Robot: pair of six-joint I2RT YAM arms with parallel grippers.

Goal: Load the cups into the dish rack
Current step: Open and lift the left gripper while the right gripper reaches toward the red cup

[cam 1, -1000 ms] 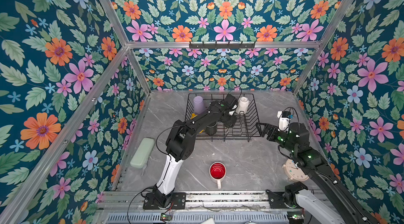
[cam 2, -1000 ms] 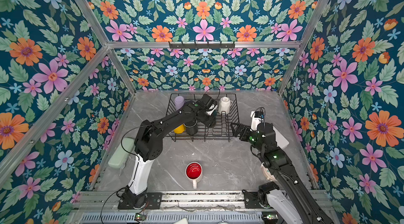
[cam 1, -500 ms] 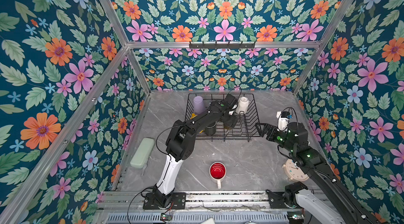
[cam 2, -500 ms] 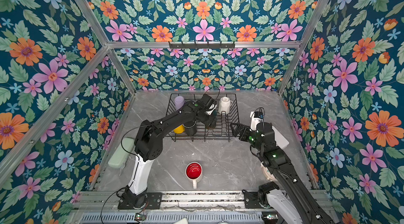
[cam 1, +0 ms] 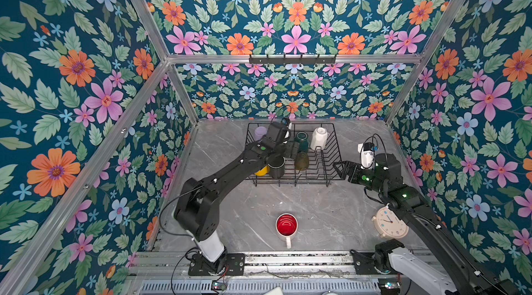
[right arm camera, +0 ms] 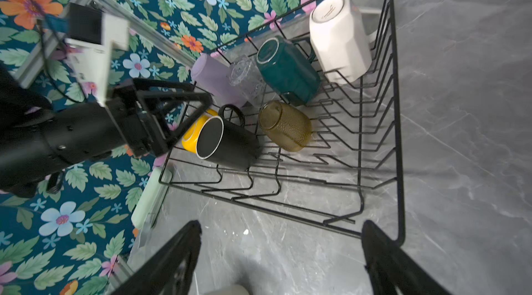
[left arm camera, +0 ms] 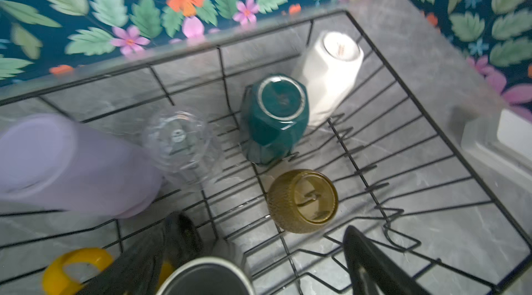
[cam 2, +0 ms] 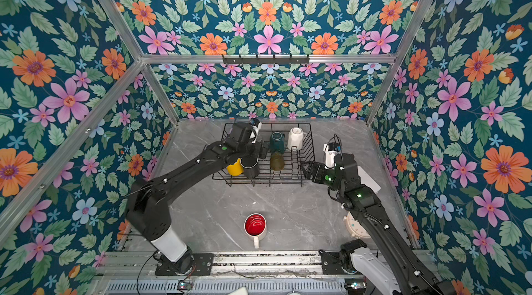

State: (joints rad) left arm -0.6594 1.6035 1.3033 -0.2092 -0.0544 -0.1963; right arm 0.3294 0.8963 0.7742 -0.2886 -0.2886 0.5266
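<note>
Left side: my left gripper (cam 1: 291, 149) is spread wide and holds nothing. It hangs over the dish rack (cam 1: 326, 165), just above the black mug (cam 1: 277, 167), which has the yellow mug (cam 1: 260, 171) beside it.
Right side: my right gripper (cam 1: 338, 168) is wide and empty, just outside the rack's right front corner. One finger (right arm camera: 385, 256) sits close by the corner wire (touching or not, I cannot tell).
Rack edges: the back rim lies near the back wall (cam 1: 288, 92).
Cups in rack: the lilac tumbler (cam 1: 260, 133) and clear glass (left arm camera: 180, 142) are at back left. The teal mug (cam 1: 301, 138) and white faceted mug (cam 1: 319, 138) stand along the back, and the olive glass (cam 1: 301, 161) is in front of the teal one. The last three show their bases.
Cup outside: the red-lined white mug (cam 1: 286, 225) stands upright on the tabletop (cam 1: 316, 210) near its front edge, well apart from the rack.
Open room: there are bare prong rows in the rack's right half and gray tabletop between the front rim and the red-lined mug.
Bystanders: the alarm clock (cam 1: 390, 223) is beside my right arm, and the pale green block (right arm camera: 146, 201) lies along the left wall.
Since a second ago: my left gripper covered the spot in front of the teal mug. It has now drawn back toward the black mug, and the olive glass stands clear. My right gripper has barely shifted.
</note>
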